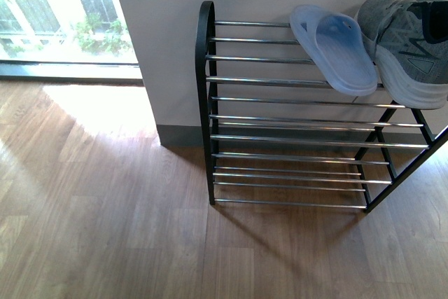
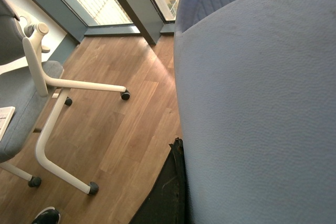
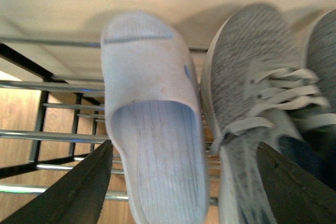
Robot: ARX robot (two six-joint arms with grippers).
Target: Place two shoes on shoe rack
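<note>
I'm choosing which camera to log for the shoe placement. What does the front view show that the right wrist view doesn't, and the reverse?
Only the front view shows the whole shoe rack with its lower tiers, and the window. Only the right wrist view shows close up the right gripper, open, and the sneaker's white laces. Both show the pale blue slide beside a grey sneaker on the top rods.
</note>
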